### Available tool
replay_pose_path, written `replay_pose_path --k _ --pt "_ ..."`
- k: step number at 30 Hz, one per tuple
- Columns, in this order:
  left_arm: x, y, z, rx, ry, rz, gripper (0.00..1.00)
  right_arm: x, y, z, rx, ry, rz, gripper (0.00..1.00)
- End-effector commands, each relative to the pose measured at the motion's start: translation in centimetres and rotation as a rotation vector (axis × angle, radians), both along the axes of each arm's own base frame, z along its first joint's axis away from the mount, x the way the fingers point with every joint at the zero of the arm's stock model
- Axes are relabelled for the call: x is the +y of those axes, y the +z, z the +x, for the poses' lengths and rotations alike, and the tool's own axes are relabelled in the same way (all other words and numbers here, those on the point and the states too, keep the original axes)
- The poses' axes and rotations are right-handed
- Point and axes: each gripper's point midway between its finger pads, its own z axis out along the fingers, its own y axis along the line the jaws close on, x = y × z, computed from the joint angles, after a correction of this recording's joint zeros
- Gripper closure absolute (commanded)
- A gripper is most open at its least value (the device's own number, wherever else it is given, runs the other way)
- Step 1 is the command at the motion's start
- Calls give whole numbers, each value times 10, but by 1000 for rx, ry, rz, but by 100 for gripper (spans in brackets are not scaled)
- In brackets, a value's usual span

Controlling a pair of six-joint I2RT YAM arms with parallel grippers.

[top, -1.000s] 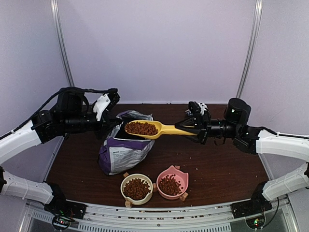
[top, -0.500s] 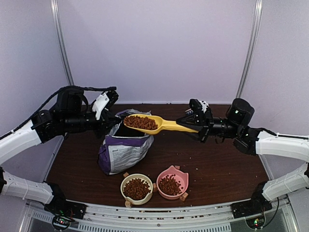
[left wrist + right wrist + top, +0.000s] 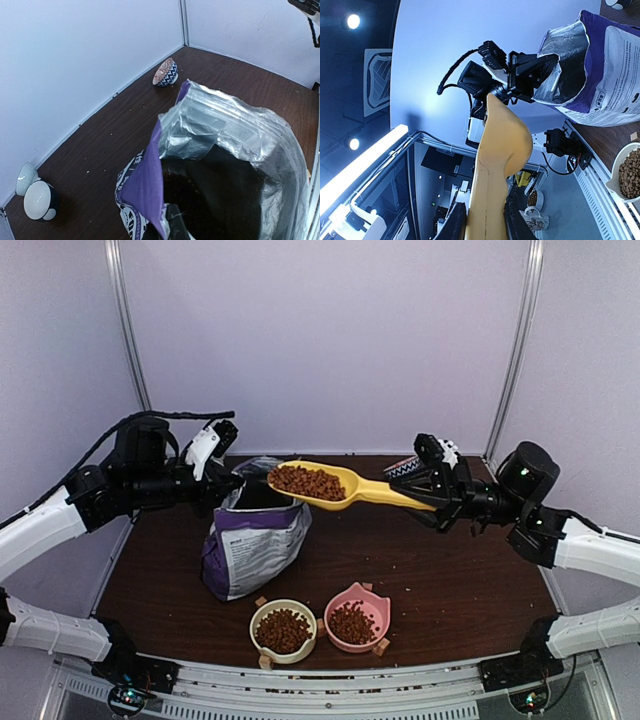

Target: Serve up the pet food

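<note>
The pet food (image 3: pixel 306 482) fills a yellow scoop (image 3: pixel 345 487) that hangs level above the table, just right of the purple bag's (image 3: pixel 252 548) open mouth. My right gripper (image 3: pixel 434 502) is shut on the scoop's handle; from the right wrist the scoop's yellow underside (image 3: pixel 502 145) runs up between the two fingers (image 3: pixel 454 224). My left gripper (image 3: pixel 230 483) is shut on the bag's upper rim (image 3: pixel 146 182) and holds the mouth open, with dark kibble (image 3: pixel 181 192) deep inside. The cream bowl (image 3: pixel 283 629) and pink bowl (image 3: pixel 356 619) each hold kibble.
A small patterned bowl (image 3: pixel 166 73) lies by the back wall, also visible behind my right gripper as the patterned bowl (image 3: pixel 399 468). Two white bowls (image 3: pixel 37 200) sit in the far left corner. Crumbs dot the brown table (image 3: pixel 450 580).
My right gripper has lifted the loaded scoop up and to the right, away from the bag's mouth. My left gripper has kept the bag's rim at about the same height.
</note>
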Motion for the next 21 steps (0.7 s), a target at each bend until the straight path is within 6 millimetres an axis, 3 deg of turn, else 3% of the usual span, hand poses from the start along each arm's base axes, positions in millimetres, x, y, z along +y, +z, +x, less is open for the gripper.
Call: replay_pose_path --k 1,10,21 --pt "14 -3 20 -28 90 7 100 -13 -2 -13 -37 -5 -16 85" --pt "40 -4 38 -40 194 19 100 -33 -39 -32 -5 -22 -61 85" --pt "44 -3 39 -46 211 21 100 -60 -118 -40 81 -106 -194 85"
